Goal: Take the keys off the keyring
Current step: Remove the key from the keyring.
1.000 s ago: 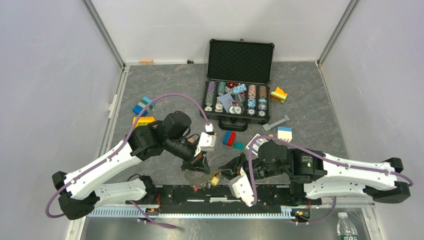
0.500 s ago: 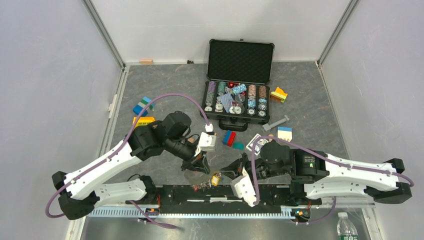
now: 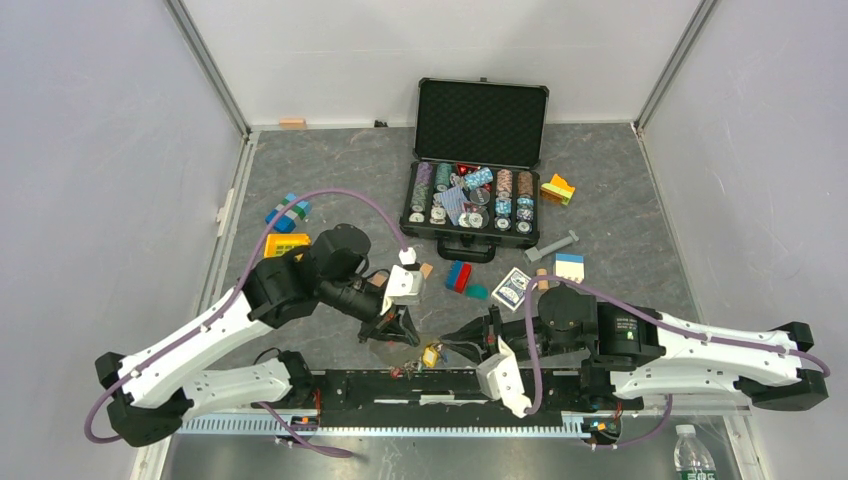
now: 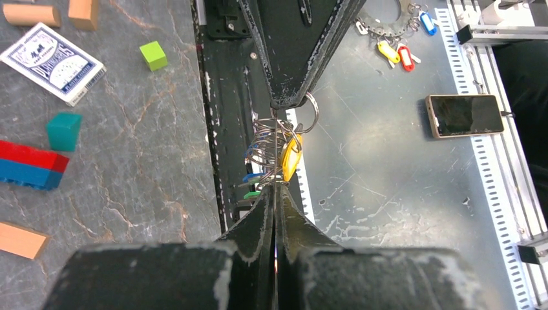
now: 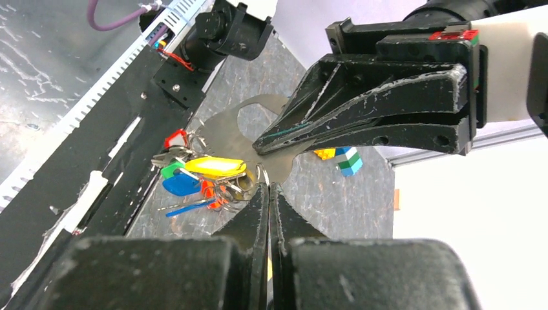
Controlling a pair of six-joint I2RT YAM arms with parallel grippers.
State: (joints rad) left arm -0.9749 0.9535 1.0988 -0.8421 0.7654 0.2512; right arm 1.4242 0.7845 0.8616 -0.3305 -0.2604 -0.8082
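Observation:
The keyring (image 4: 278,145) is a cluster of thin silver wire loops, held in the air between my two grippers above the table's near edge. Keys hang from it with yellow (image 5: 213,166), blue (image 5: 181,185), green (image 5: 171,169) and red (image 5: 174,137) heads. In the top view the bunch (image 3: 432,355) shows as a small yellow spot. My left gripper (image 4: 274,190) is shut on the bunch from one side, clamping a flat silver plate (image 5: 249,132) joined to the rings. My right gripper (image 5: 268,186) is shut on a wire loop from the opposite side. Both also show in the top view: the left gripper (image 3: 405,335) and the right gripper (image 3: 452,345).
An open black poker chip case (image 3: 470,200) stands at the back. A card deck (image 3: 511,288), red and blue blocks (image 3: 459,276) and a yellow block (image 3: 287,242) lie near the arms. The black base rail (image 3: 420,385) runs under the bunch. A phone (image 4: 464,115) lies below.
Both grippers have risen slightly, and more of the card deck shows. The left gripper stays shut on the bunch, and the right one has closed on it.

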